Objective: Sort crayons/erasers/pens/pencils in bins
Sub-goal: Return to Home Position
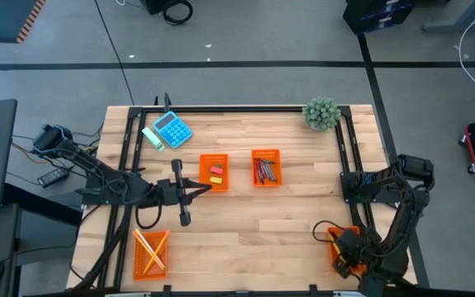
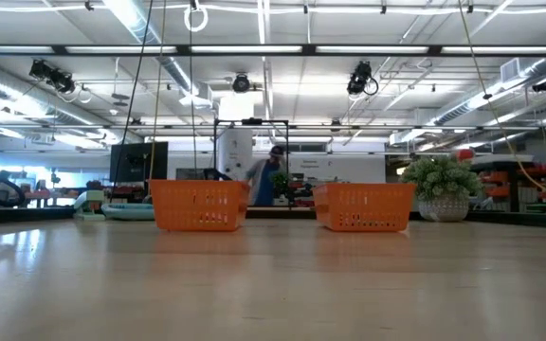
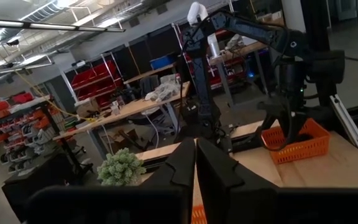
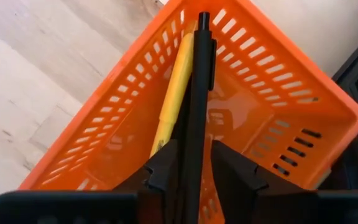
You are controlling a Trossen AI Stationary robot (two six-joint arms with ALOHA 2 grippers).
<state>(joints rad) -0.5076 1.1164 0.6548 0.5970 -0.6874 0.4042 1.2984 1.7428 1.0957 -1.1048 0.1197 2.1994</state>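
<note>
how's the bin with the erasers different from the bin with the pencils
The eraser bin sits mid-table beside the crayon bin; the pencil bin sits at the near left edge. The eraser bin holds small blocks, pink and yellow; the pencil bin holds long thin sticks lying crossed. The left gripper is between them, closer to the eraser bin. Both are orange slotted trays, alike in size.

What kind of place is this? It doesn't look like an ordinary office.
Probably a robotics lab or workshop in an industrial hall. The wooden table sits on bare concrete, exposed ducts and strip lights run overhead, and racks of red storage bins and cluttered workbenches fill the room behind.
</note>
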